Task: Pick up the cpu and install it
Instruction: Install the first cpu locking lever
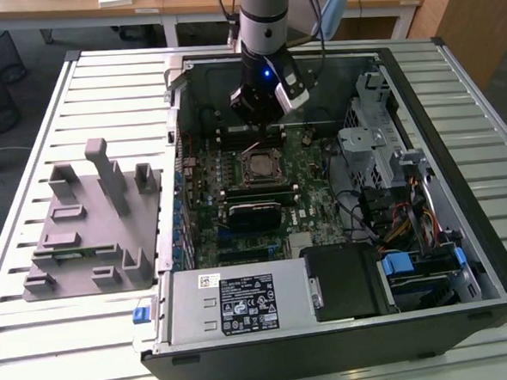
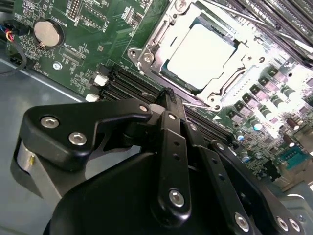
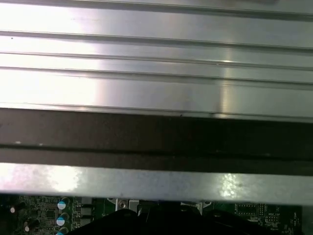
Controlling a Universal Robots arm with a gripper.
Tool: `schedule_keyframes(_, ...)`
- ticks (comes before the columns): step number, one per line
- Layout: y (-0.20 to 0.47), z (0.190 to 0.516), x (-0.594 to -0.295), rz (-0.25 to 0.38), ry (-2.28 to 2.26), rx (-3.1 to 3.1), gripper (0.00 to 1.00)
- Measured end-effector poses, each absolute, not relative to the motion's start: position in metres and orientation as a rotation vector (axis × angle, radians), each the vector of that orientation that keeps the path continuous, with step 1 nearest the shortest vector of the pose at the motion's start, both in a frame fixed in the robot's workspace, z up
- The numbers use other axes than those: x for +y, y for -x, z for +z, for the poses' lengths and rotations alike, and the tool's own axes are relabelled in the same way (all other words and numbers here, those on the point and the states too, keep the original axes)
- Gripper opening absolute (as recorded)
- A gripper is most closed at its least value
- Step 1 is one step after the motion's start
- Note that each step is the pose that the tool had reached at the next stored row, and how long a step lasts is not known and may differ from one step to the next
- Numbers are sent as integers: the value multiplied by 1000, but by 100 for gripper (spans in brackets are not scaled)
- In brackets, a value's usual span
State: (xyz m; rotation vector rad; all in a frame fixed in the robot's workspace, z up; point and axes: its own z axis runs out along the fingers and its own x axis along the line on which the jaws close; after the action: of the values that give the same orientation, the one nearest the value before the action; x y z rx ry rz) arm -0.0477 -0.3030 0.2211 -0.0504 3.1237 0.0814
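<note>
The cpu (image 2: 200, 54) lies flat inside the motherboard socket (image 2: 146, 41), its silvery-white top bright under the light and the metal frame around it open. In the exterior view the socket (image 1: 261, 166) sits mid-board inside the open computer case (image 1: 462, 229). My gripper (image 1: 256, 121) hangs over the board just behind the socket. In the second wrist view the gripper (image 2: 170, 93) is shut, its black fingers meeting beside the socket's edge, apart from the cpu, with nothing seen between them.
A grey fixture block (image 1: 88, 226) stands on the slatted table (image 1: 56, 340) at the exterior view's left. The case holds a power supply (image 1: 239, 303), a drive cage (image 1: 389, 156) with cables, and memory slots (image 2: 129, 81). A coin battery (image 2: 47, 33) sits on the board.
</note>
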Motion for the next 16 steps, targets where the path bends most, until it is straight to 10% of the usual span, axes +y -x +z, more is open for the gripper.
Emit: schedule_keyframes(16, 39, 204, -302, 81, 50, 3124, 11)
